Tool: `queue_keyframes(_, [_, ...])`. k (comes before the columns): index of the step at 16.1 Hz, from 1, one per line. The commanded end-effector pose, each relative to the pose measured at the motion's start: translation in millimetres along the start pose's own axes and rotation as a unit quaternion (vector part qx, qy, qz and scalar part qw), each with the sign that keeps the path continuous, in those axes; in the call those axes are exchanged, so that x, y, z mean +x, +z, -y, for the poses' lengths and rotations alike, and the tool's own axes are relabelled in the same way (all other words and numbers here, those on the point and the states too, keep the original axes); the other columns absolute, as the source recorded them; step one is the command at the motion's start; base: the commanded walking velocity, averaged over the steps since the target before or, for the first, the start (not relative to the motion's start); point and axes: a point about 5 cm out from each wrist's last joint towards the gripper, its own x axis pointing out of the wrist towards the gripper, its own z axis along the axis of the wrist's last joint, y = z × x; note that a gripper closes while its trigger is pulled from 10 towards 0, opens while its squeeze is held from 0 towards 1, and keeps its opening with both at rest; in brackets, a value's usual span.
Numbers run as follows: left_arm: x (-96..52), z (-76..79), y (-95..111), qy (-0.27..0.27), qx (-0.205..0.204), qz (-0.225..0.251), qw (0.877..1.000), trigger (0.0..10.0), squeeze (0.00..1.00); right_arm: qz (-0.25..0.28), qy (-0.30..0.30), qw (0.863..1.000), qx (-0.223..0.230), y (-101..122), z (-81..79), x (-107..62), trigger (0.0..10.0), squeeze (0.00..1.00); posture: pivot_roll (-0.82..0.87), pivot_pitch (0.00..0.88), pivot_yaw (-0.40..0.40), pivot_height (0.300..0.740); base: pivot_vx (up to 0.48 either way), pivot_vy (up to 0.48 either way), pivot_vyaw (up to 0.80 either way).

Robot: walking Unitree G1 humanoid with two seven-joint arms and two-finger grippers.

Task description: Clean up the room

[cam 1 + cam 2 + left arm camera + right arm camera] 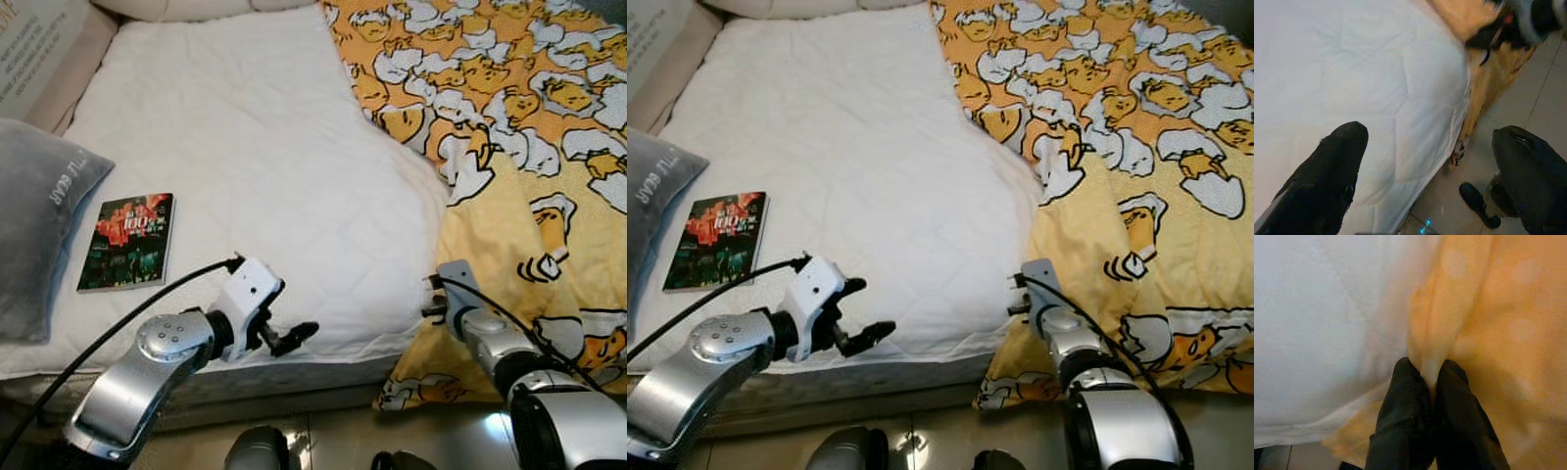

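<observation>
Bed (265, 147): fills most of the head-camera frame, covered by a white quilted mattress pad, its near edge running along the lower part of the frame above a glossy tiled floor (950, 431). Blanket (509, 117): yellow, printed with a white-and-yellow cartoon pattern, spread over the right half of the bed from upper centre to lower right, its corner draped over the near edge of the mattress toward the floor. Book (127, 241): dark cover with red and white lettering, lying flat on the white pad at the left of the frame, well apart from the blanket. Grey pillow (39, 235): at the far left edge, just beside the book, with pale lettering on its edge. Left end effector (284, 328): lower centre-left, at the near edge of the mattress, its two black fingers (1327, 181) spread wide apart and holding nothing; one finger lies over the white pad, the other over the floor. Right end effector (1432, 382): lower right of centre, at the blanket's edge where it meets the white pad, its fingers clenched on a raised fold of the yellow fabric. Silver arms: both enter from the bottom of the frame, each with a black cable along it.
</observation>
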Motion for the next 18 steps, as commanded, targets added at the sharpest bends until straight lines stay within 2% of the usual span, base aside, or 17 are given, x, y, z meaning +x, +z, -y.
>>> queue_keyframes(1, [-2.7, -3.4, -4, -0.001, 0.005, -0.009, 1.0, 10.0, 0.0, 0.002, 0.002, 1.0, 0.015, 1, 2.9, -0.4, 0.0, 0.0, 0.24, 0.008, 0.012, 0.74, 0.0, 0.0, 0.0])
queue_keyframes(3, [-6.0, -8.6, -12, -0.001, 0.0, -0.012, 1.0, 10.0, 0.0, 0.007, 0.012, 1.0, 0.021, 0, 3.4, -0.7, 0.0, 0.0, 0.21, 0.0, 0.016, 0.74, 0.0, 0.0, 0.0])
queue_keyframes(5, [-29.2, -9.8, -41, -0.015, -0.007, -0.02, 1.0, 10.0, 0.0, 0.009, 0.067, 0.998, 0.014, -5, -0.4, -2.1, 0.0, 0.0, 0.15, 0.0, 0.042, 0.74, 0.0, 0.0, 0.0])
queue_keyframes(8, [-30.1, -10.9, -48, -0.035, 0.0, -0.019, 0.999, 10.0, 0.0, 0.002, 0.153, 0.988, -0.012, -16, -4.2, -6.3, 0.0, 0.0, 0.11, 0.0, 0.074, 0.74, 0.0, 0.0, 0.0])
queue_keyframes(9, [-27.4, -10.8, -47, -0.044, 0.005, -0.018, 0.999, 10.0, 0.0, -0.004, 0.201, 0.979, -0.031, -25, -5.5, -10.0, 0.0, 0.0, 0.1, 0.0, 0.082, 0.74, 0.0, 0.0, 0.0])
queue_keyframes(11, [-23.1, -11.3, -45, -0.058, 0.015, -0.012, 0.998, 10.0, 0.0, -0.015, 0.321, 0.944, -0.08, -46, -11.2, -23.2, 0.0, 0.0, 0.09, 0.0, 0.087, 0.74, 0.0, 0.0, 0.0])
queue_keyframes(14, [-16.7, -9.6, -38, -0.075, 0.024, -0.005, 0.997, 10.0, 0.0, -0.017, 0.411, 0.907, -0.083, -67, -17.5, -46.6, 0.0, 0.0, 0.08, 0.0, 0.088, 0.74, 0.0, 0.0, 0.0])
queue_keyframes(18, [-18.0, -4.8, -36, -0.092, 0.025, -0.005, 0.995, 10.0, 0.0, -0.02, 0.435, 0.897, -0.076, -82, -28.5, -63.0, 0.0, 0.0, 0.07, 0.0, 0.09, 0.74, 0.0, 0.0, 0.0])
